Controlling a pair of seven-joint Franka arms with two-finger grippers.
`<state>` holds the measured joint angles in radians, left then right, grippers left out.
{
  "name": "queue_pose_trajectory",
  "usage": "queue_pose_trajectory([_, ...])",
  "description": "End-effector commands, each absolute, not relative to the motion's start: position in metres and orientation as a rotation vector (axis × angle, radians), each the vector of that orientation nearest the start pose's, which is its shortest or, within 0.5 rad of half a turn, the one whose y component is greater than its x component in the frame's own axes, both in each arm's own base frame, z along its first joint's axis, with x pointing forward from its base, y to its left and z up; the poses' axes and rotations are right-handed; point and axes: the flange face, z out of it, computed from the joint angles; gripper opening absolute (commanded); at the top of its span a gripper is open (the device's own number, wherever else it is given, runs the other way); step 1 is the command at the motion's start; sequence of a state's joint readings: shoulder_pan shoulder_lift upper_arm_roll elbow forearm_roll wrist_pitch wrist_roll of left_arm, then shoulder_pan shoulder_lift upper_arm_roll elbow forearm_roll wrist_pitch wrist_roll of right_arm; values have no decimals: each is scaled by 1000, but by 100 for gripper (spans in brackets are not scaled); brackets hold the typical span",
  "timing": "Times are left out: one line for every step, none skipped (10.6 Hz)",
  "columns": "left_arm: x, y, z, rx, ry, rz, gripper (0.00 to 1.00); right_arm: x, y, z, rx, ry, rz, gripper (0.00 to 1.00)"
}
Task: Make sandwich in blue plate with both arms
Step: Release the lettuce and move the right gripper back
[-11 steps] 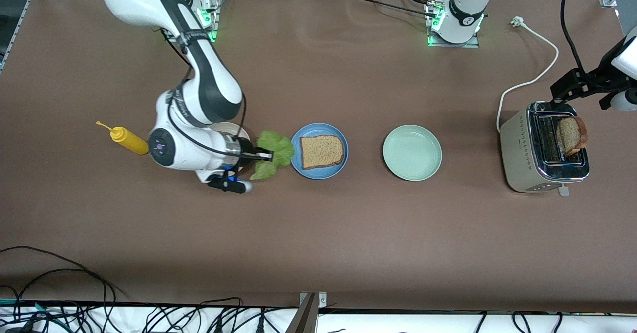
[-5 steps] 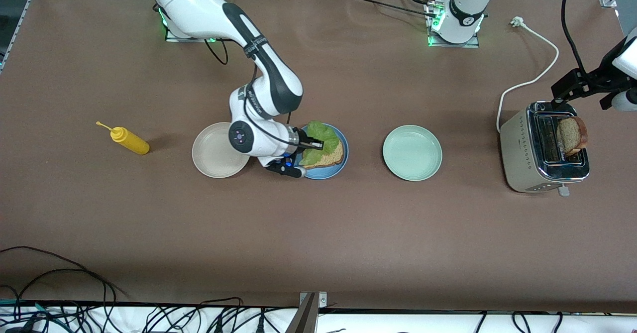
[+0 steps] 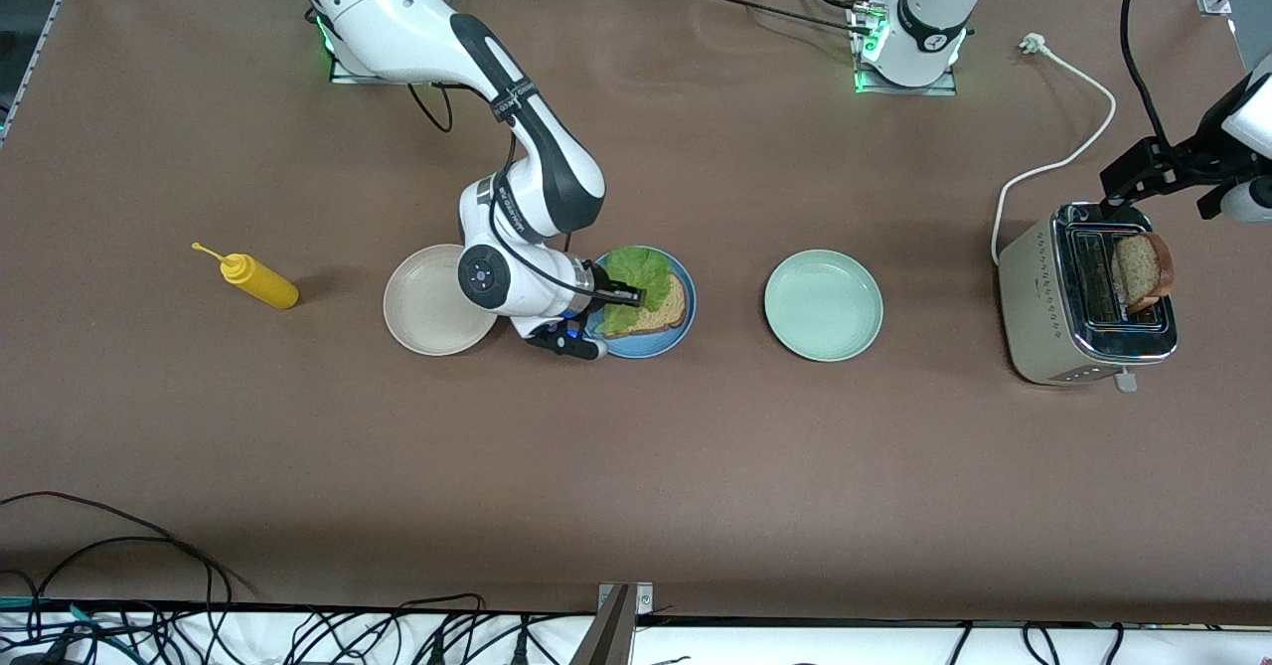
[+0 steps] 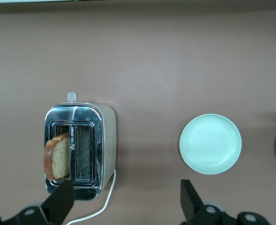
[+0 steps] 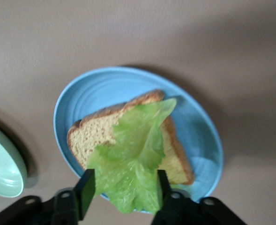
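Right claw [image 5: 123, 187]: fingers parted around lettuce leaf [image 5: 133, 161], over the blue plate [image 5: 100, 89].
Lettuce: covers part of bread slice [image 5: 93, 131].
Left claw [image 4: 126, 199]: open above toaster [image 4: 81, 145], tips in view.

A yellow squeeze bottle [image 3: 253, 278] is laid on its side toward the right arm's end of the brown table [image 3: 636, 466], and a beige plate [image 3: 427, 307] is set a bit further in from it, well apart from the bottle. A pale mint-green plate [image 3: 823, 304] is parked around the middle of the table, while a shiny silver toaster [image 3: 1083, 297] is placed toward the left arm's end, with its white cord [image 3: 1063, 148] trailed away from the front camera to an unplugged plug [image 3: 1032, 44]. A tangle of black cables [image 3: 149, 605] is draped along the table edge nearest the front camera.
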<state>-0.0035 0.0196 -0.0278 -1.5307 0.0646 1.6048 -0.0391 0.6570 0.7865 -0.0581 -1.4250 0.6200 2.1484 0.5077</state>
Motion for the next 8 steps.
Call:
queue_pose_trajectory([566,-10,641,-3076,-6,-86,100,596,432,263,-2825,225,251,100])
queue_pose_trajectory([567,-10,641,-3076,-3,-88,100,605,425,285,-2875,173,164,100])
queue_pose_trajectory([567,-11,641,-3073,4,-88,100,608,419,302,-2935,109,96,100])
queue_pose_trajectory([566,-13,642,-3072,13,-91,100,607,411,319,-3012,39,71,100])
queue_pose_trajectory([565,-16,643,-3075,36,-93,100,609,396,337,-3101,-21,38,100])
queue_pose_trajectory([564,-18,646,-3076,41,-102,100,609,389,355,-3163,-82,-9,100])
queue_pose_trajectory([565,-22,644,-3069,48,-96,100,610,376,374,-3212,-99,-37,100])
queue_pose_trajectory([562,-24,647,-3065,49,-97,100,613,357,394,-3228,-94,-14,100])
